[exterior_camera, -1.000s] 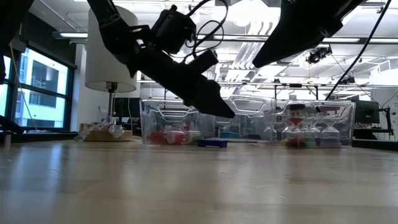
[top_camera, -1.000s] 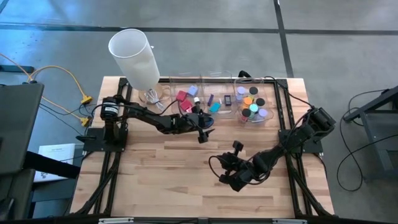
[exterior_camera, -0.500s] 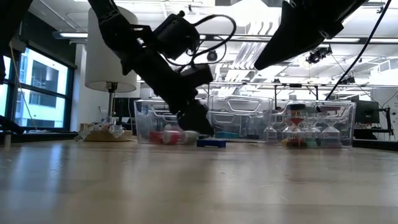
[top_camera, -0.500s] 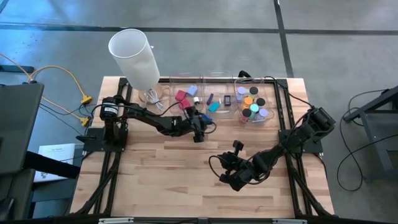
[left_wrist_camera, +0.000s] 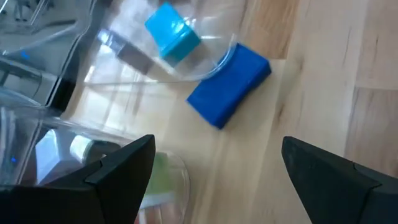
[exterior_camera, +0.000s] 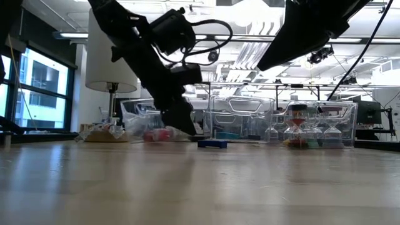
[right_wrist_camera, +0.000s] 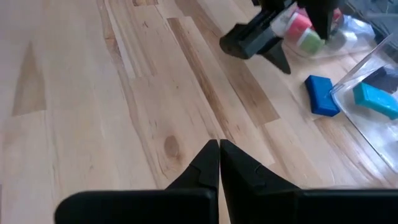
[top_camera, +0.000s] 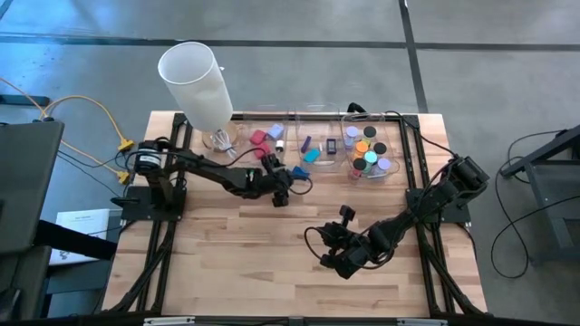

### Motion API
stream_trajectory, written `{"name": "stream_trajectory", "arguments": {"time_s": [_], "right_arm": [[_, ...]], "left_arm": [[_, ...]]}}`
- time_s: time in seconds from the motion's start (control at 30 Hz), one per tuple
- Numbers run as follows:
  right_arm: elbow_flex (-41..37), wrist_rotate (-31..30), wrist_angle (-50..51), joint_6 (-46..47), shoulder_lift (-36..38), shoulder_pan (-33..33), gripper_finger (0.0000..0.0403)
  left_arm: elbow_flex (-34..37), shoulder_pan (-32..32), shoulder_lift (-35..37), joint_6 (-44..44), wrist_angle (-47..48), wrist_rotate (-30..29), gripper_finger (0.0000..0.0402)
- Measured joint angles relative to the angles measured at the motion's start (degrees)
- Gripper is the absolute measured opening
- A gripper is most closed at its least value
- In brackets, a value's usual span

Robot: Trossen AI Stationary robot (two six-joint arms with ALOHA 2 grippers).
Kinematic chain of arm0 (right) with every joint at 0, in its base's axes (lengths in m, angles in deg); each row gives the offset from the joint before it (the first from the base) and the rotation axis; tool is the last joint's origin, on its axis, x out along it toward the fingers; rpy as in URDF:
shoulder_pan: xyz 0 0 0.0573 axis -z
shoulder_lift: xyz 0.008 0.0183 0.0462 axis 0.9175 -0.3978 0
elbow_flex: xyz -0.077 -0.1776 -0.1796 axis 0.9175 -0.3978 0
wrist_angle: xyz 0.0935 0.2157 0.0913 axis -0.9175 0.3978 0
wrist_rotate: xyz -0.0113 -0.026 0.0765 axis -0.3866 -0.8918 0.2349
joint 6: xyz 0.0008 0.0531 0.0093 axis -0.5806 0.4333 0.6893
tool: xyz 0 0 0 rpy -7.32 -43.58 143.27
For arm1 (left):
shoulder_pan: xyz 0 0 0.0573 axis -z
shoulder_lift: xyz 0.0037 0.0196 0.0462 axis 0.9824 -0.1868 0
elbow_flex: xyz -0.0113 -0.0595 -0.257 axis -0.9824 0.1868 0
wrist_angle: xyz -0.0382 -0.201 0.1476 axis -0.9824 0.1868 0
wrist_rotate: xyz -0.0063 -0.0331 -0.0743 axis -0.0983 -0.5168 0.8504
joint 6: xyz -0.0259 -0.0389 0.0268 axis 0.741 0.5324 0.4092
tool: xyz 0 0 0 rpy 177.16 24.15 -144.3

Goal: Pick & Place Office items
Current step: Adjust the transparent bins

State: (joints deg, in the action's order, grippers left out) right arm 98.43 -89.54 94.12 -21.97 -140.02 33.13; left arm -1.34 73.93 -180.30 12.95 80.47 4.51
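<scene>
Dark blue flat rectangle [left_wrist_camera: 229,84] on the table, beyond the open left jaws (untouched)

- Left arm: extends from its base at the table's 9 o'clock edge toward 3 o'clock, forearm low over the surface.
- Left gripper [top_camera: 292,176]: fingers spread wide, pointing toward 3 o'clock, with nothing between them.
- Right arm: reaches inward from its base at the 3 o'clock edge, wrist toward 8 o'clock.
- Right gripper [right_wrist_camera: 219,163]: fingers pressed together, tips touching, nothing held.
</scene>
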Motion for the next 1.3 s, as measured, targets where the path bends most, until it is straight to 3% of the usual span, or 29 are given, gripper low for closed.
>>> {"name": "stream_trajectory", "arguments": {"time_s": [0.2,0.33,1.07,1.3], "right_arm": [[0.02,0.14,-0.03,0.6,0.0,-0.04,0.0003],[0.02,0.13,-0.14,0.69,0.0,-0.24,0.0003],[0.0,0.28,-0.03,1.52,0.0,-0.5,0.0003],[0.02,0.3,-0.03,1.52,0.0,-0.48,0.0003]], "left_arm": [[0.13,1.28,2.92,-3.26,1.01,-1.1,0.0344],[0.21,1.01,3.06,-7.18,-0.46,3.04,0.0344],[0.17,4.18,3.2,-3.23,7.87,5.35,0.0344],[0.13,7.07,3.22,-4.15,7.59,2.17,0.0344]]}}
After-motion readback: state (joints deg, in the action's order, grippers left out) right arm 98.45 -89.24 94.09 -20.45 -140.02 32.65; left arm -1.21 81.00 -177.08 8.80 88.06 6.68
